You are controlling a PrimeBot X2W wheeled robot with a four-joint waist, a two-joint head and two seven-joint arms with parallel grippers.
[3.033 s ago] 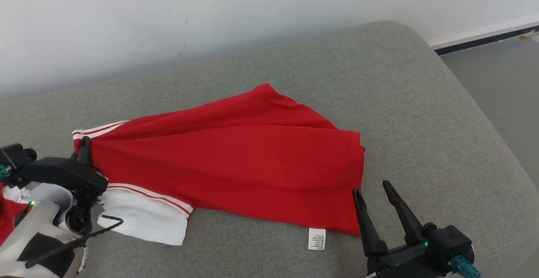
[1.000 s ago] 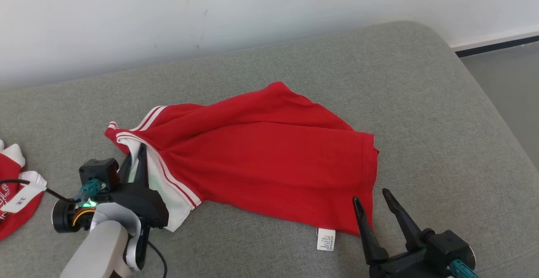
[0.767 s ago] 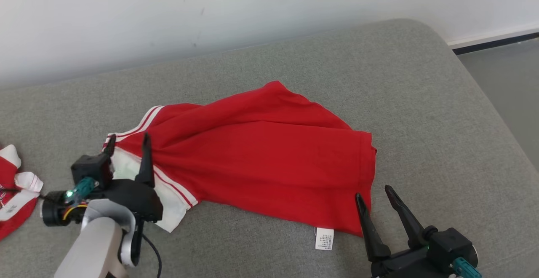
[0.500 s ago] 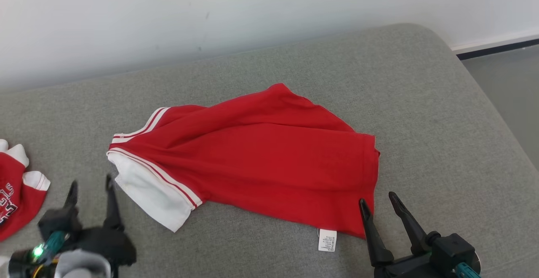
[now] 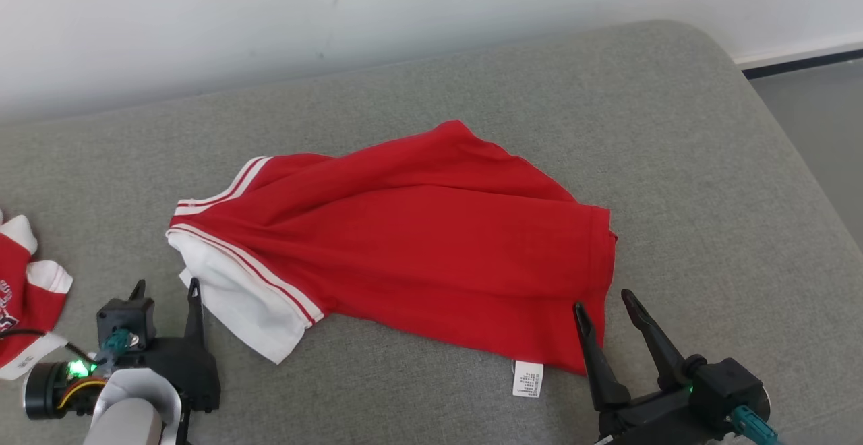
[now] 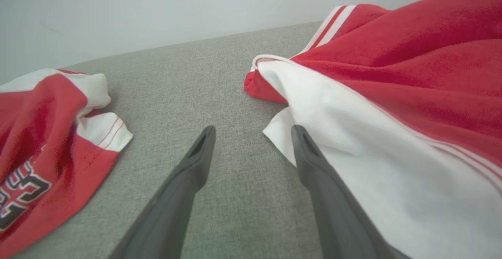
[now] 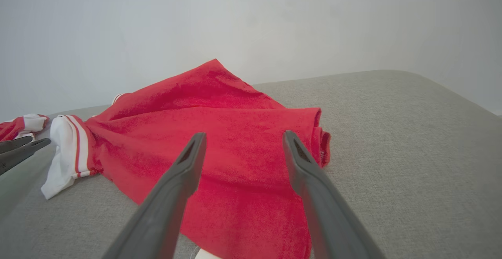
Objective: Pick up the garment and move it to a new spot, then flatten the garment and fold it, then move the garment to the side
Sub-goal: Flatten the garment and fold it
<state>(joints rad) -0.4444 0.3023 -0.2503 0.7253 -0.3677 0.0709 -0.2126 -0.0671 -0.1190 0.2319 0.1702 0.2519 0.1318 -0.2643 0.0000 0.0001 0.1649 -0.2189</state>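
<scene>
The left claw (image 5: 166,288) stands wide with nothing between its fingers. A second ago it was pinched shut on the white sleeve (image 5: 236,297). It has since let go and drawn back toward the near edge of the cushion (image 5: 674,128). In the left wrist view the left claw (image 6: 254,131) points along bare grey fabric. Its right finger lies just beside the sleeve (image 6: 353,141), and whether the two touch cannot be told.

The right claw (image 5: 603,302) has kept its place, equally wide and empty. It is at the near right corner of the garment (image 5: 418,243), with one fingertip over the red hem.

The garment lies released in the middle of the cushion. Its sleeve end points toward the left edge, its hem toward the right edge, and a peak toward the far edge. Long creases run across it, and a care label (image 5: 528,377) pokes out on the near side. A second red-and-white garment (image 5: 27,297) sits at the left edge, near the left claw.

The release suggests the move to a new spot is finished. Flattening looks like the next step, and a free claw waits at each end of the cloth.
</scene>
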